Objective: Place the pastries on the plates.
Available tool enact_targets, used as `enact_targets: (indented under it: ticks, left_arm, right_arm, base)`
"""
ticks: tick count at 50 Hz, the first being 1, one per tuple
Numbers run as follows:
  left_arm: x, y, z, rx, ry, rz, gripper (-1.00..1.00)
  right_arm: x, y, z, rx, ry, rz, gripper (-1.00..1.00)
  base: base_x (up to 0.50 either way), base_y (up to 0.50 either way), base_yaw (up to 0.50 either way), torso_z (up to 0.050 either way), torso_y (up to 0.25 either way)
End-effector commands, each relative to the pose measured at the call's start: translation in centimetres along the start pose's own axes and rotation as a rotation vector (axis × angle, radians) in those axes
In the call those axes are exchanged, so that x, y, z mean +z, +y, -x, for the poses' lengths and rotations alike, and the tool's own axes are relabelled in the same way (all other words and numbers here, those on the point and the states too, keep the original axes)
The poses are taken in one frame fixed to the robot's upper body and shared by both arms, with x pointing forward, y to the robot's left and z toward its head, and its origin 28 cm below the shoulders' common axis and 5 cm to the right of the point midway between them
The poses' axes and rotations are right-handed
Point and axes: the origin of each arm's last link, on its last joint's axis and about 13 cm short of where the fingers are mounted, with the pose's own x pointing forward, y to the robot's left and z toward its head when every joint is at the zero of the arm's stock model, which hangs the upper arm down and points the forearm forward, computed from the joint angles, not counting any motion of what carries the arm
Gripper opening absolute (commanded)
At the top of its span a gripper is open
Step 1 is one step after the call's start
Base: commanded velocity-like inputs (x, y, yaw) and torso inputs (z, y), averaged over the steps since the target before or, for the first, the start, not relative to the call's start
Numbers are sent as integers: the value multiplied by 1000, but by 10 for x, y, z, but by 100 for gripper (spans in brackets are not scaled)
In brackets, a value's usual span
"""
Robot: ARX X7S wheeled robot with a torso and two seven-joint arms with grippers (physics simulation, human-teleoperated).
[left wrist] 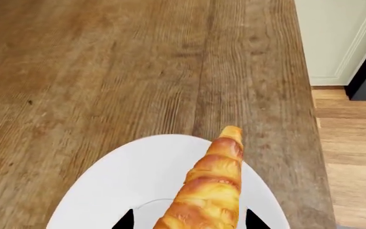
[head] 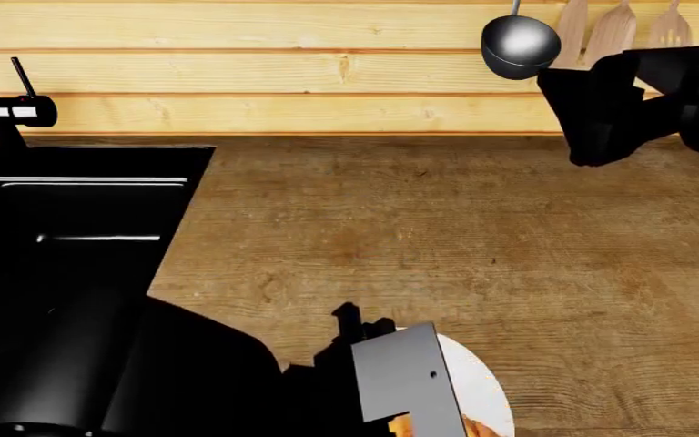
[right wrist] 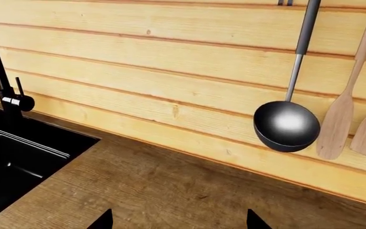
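The left end effector [left wrist: 186, 224] pinches a croissant [left wrist: 209, 188] whose long axis runs roughly left to right, directly above the white plate [left wrist: 132, 176].

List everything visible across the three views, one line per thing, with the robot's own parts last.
croissant: one, golden-brown, between the left fingertips, over the plate.
plate: one, plain white, on the countertop near its front edge.
countertop: one, brown wood, right of the sink.
sink: one, black, at the counter's left.
faucet: one, black, behind the sink.
ladle: one, dark metal, hanging on the plank wall.
wooden spatulas: at least two, pale wood, hanging beside the ladle.
left gripper: black, closed on the croissant.
right gripper: black, fingertips apart, raised near the wall.
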Motion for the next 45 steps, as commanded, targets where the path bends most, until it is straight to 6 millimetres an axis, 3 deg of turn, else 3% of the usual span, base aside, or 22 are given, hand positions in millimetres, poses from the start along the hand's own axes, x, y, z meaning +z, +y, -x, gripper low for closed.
enact_targets:
  ticks: [1, 16, 27, 34, 45]
  left_arm:
    - [-3, -1, -4, -1, 7, -2, 100]
    - [5, -3, 2, -1, -18, -7, 100]
    - [17, 3, 16, 32, -66, -24, 100]
    - [36, 16, 41, 102, -162, 4, 100]
    - [31, 35, 57, 251, -201, 83, 100]
  right_arm:
    - [0, 0, 0, 3, 4, -5, 100]
    - [0, 0, 0, 3, 4, -12, 100]
    - [0, 0, 0, 8, 0, -13, 100]
    - [0, 0, 0, 9, -2, -16, 100]
    - [0, 0, 0, 6, -13, -14, 100]
  base:
    - [0, 0, 0, 0, 0]
    - [0, 0, 0, 0, 0]
    - [0, 0, 0, 0, 0]
    - [0, 0, 0, 0, 0]
    - [0, 0, 0, 0, 0]
